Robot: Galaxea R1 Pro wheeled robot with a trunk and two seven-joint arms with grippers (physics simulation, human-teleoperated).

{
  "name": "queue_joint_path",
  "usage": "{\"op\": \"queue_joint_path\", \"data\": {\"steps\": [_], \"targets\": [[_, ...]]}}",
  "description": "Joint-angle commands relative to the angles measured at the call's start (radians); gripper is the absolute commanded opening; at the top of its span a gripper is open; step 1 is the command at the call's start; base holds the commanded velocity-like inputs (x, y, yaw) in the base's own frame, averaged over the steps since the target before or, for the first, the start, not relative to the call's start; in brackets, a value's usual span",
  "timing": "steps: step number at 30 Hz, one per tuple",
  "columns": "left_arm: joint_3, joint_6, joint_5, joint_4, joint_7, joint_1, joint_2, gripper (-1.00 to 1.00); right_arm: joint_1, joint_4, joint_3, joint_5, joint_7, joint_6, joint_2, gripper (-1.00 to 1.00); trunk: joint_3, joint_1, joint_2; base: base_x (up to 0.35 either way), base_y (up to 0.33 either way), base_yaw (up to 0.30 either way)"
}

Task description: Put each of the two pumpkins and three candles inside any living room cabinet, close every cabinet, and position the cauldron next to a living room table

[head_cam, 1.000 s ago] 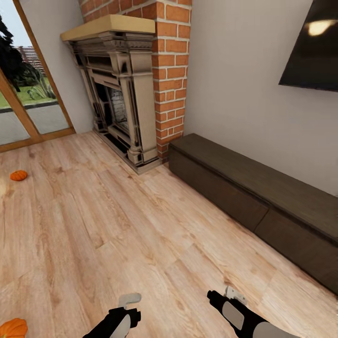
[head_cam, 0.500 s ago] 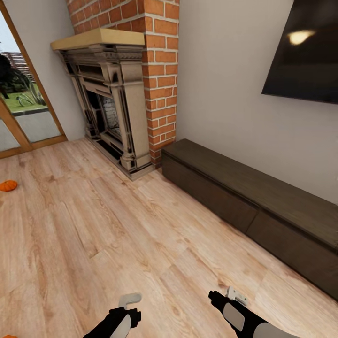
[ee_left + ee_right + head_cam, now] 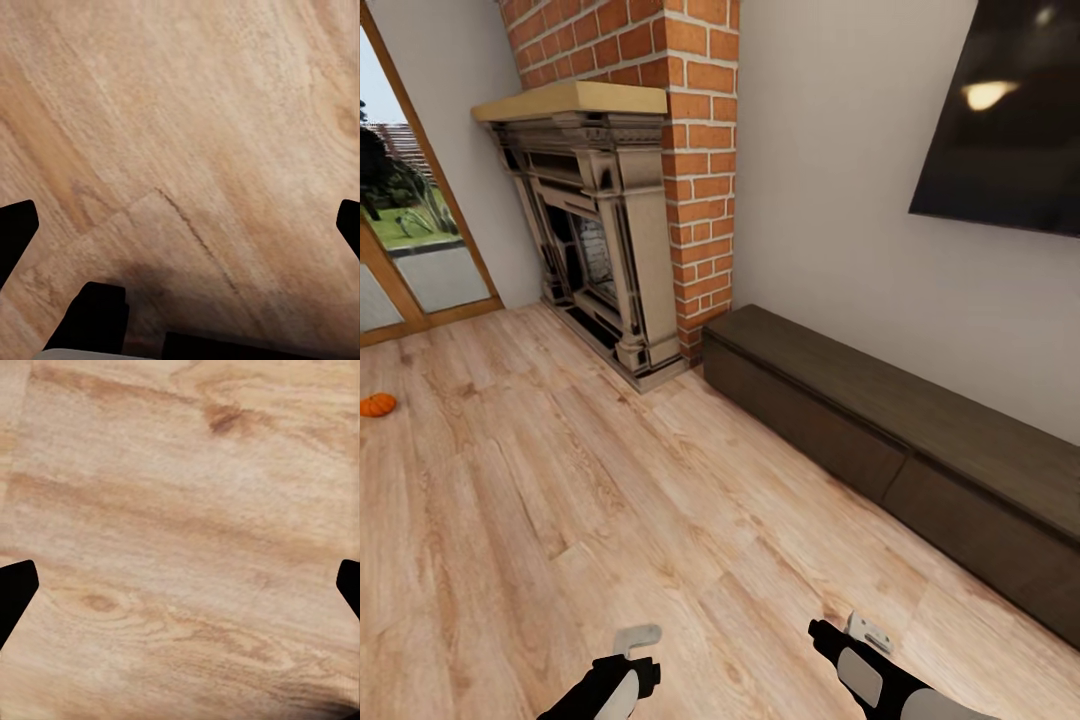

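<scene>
Both claws, left (image 3: 180,225) and right (image 3: 180,585), were spread apart and empty over bare wood floor (image 3: 610,520).

Going left to right: one pumpkin (image 3: 377,405) lay on the floor near the glass door, well apart from the fireplace (image 3: 600,220) and the shut cabinet (image 3: 880,440). The robot seemed between steps, searching; next it likely needed to approach that pumpkin or open a drawer.

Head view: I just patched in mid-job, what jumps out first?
The red brick chimney with its ornate grey fireplace and pale wooden mantel dominates the upper left. A long, low dark brown wooden cabinet, fronts closed, runs along the white wall to the right beneath a black wall-mounted screen. One small orange ribbed pumpkin lies on the light wood plank floor at the far left edge.
</scene>
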Motion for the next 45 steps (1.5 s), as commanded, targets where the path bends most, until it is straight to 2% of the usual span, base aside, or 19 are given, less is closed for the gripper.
{"op": "queue_joint_path", "data": {"steps": [1, 45], "targets": [[-0.006, 0.002, 0.010, -0.002, 0.009, -0.001, 0.001, 1.00, 0.000, -0.001, 0.009, -0.014, -0.004, -0.004, 0.000, 1.00, 0.001, 0.000, 0.000, 0.000, 0.000, 0.000], [-0.007, 0.002, 0.010, -0.001, 0.009, -0.001, 0.000, 1.00, 0.000, -0.001, 0.009, -0.021, -0.005, -0.005, 0.000, 1.00, 0.074, 0.000, 0.000, 0.000, 0.000, 0.000]]}}
